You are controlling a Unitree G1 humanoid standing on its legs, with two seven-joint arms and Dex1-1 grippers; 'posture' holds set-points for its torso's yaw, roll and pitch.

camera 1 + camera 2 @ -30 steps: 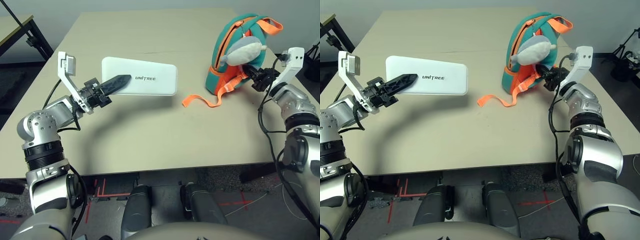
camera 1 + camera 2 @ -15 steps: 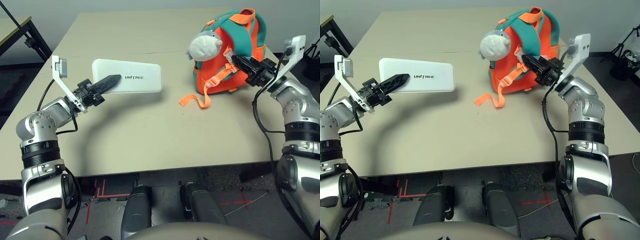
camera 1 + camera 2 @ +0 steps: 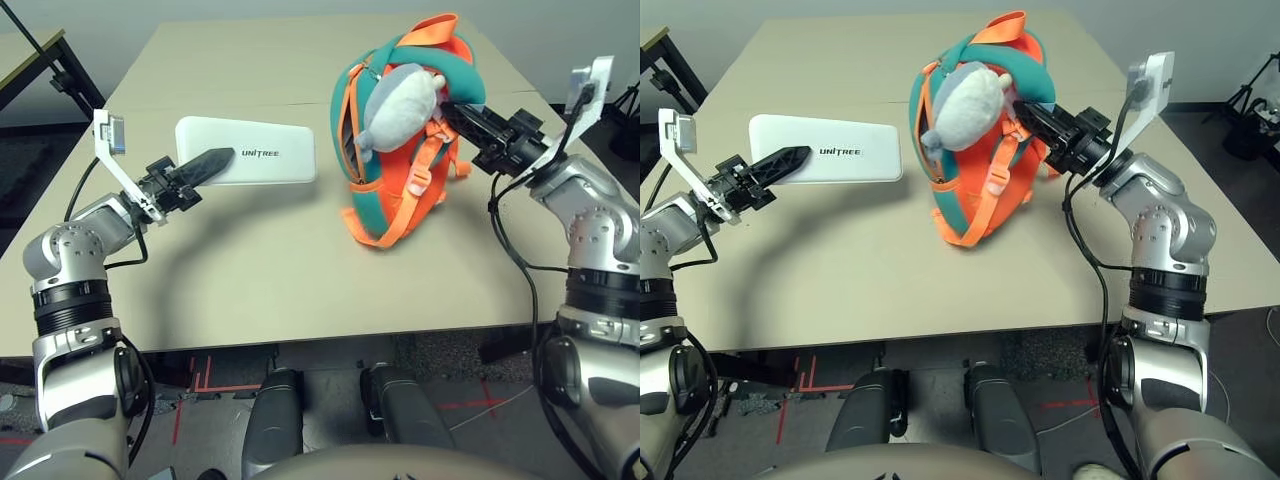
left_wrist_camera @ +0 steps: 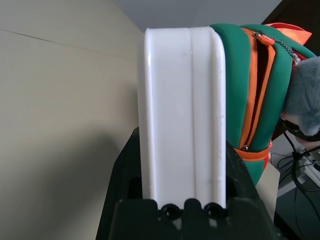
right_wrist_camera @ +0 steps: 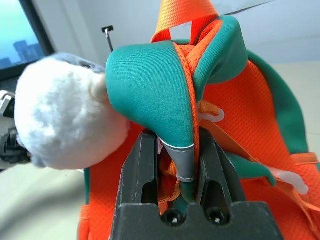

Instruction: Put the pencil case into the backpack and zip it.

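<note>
The left pincer (image 3: 193, 176) grips the case (image 3: 250, 152), its long axis pointing toward the backpack (image 3: 372, 205), whose strap (image 5: 150, 92) the nearer right pincer (image 3: 478, 130) clamps.

2 silver arms (image 3: 600, 230), black ribbed bands (image 3: 75, 307), loose black cables (image 3: 535, 290)
</note>
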